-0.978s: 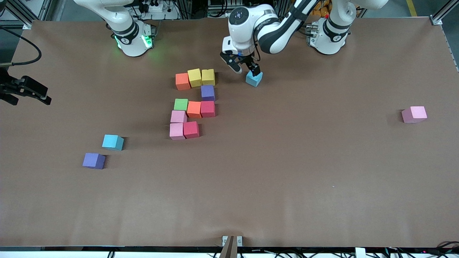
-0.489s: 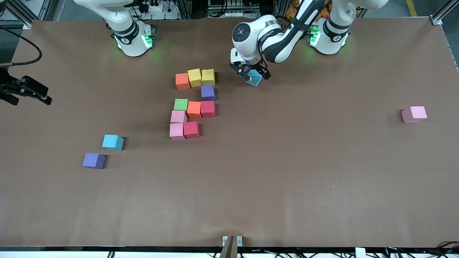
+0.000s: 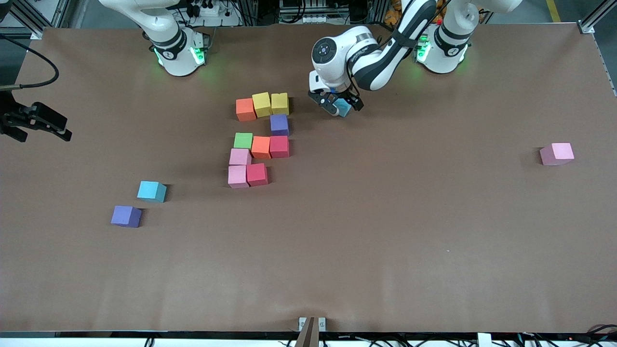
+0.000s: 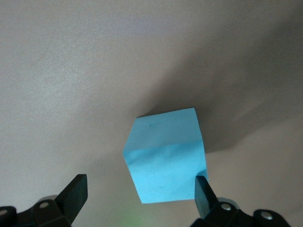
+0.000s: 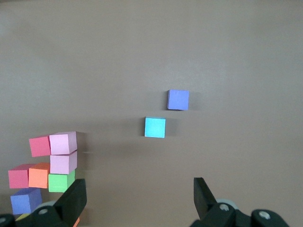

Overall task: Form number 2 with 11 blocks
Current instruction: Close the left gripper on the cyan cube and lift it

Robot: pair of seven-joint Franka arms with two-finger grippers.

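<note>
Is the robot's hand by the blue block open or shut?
Open. The left gripper has its fingers spread wide on either side of the blue block, with a gap showing beside it.

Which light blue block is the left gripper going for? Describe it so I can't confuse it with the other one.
Start at the coloured block figure mid-table. Toward the left arm's end from its yellow top row, one light blue block sits between the open left gripper's fingers. The other light blue block lies beside a loose purple one.

front view looks down across the whole table [image 3: 434,241]; both wrist views face downward, sharing its surface.
</note>
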